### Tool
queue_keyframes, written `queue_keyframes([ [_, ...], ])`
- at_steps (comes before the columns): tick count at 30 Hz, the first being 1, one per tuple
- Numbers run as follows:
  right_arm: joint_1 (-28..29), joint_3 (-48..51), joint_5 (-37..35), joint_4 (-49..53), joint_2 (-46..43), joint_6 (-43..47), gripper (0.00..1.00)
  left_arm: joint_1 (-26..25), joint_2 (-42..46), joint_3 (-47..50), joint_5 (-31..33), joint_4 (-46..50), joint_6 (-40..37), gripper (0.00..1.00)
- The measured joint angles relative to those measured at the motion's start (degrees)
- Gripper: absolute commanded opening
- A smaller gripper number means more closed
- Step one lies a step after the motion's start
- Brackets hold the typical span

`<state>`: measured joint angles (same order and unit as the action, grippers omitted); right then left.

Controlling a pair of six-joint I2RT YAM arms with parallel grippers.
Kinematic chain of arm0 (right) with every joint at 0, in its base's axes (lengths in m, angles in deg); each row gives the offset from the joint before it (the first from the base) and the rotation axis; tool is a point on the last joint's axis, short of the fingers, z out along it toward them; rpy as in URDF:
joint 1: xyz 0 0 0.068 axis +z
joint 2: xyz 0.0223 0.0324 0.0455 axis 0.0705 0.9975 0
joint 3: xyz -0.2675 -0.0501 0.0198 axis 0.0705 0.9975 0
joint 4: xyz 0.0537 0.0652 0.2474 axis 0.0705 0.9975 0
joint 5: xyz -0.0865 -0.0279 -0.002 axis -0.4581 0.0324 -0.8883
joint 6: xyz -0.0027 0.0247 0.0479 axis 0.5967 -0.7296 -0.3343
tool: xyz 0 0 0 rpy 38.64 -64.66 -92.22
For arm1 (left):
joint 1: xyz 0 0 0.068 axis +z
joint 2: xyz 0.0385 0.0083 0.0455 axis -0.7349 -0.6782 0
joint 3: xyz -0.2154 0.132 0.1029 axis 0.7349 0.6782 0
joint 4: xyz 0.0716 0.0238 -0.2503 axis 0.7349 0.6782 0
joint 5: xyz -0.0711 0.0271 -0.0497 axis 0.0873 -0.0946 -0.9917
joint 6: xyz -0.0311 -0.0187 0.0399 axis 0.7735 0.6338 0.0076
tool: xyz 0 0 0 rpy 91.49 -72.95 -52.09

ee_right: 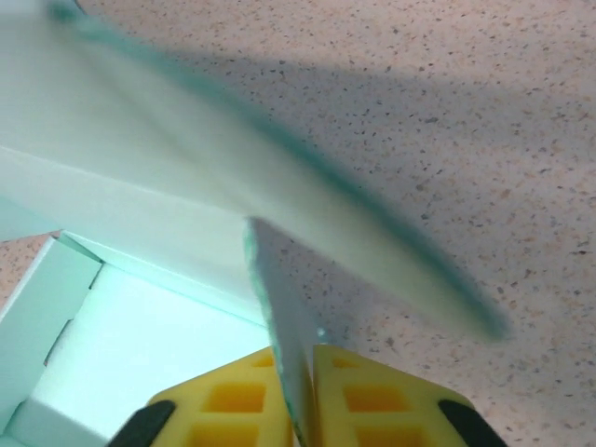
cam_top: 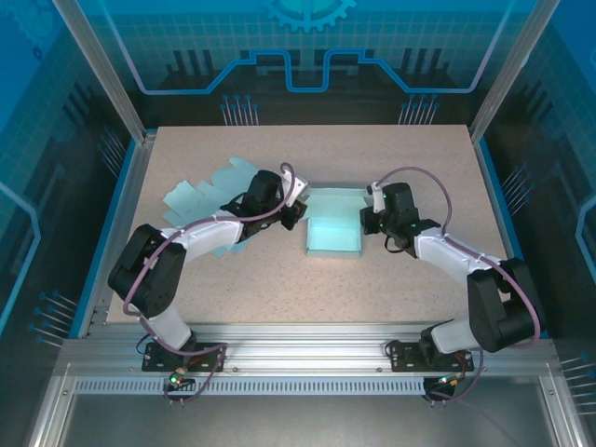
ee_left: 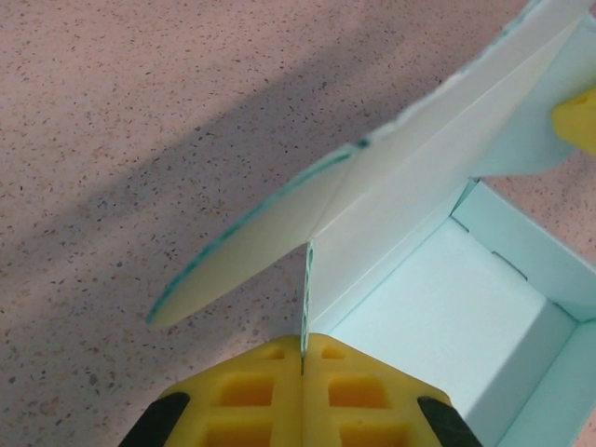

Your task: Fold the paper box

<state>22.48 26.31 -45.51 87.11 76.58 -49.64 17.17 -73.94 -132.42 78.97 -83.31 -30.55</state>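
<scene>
left gripper, right gripper pinching paper box, arms bent inward

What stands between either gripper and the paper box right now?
Nothing visible. The left gripper and right gripper are each shut on a side flap of the paper box.

We see a speckled beige table bearing a half-folded pale-green paper box at centre, with flat sheets lying far-left.
</scene>
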Motion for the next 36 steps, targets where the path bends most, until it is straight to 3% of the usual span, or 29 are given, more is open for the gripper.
queue_keyframes([
  [7,3.6,1.1,-7.5,-1.9,-0.2,-6.4,0.15,-3.6,0.0,0.0,7.2,-0.9,11.4,0.02],
  [12,6.3,1.4,-12.0,-3.1,-0.2,-9.6,0.06,-5.2,0.0,0.0,11.1,-0.9,18.7,0.05],
  [18,9.3,1.6,-16.6,-3.5,0.1,-10.7,0.04,-5.9,0.0,0.0,13.8,-1.8,25.4,0.07],
  [36,16.2,5.0,-28.3,-7.7,1.0,-11.8,0.01,-9.5,2.1,8.3,19.0,-10.5,32.2,0.06],
])
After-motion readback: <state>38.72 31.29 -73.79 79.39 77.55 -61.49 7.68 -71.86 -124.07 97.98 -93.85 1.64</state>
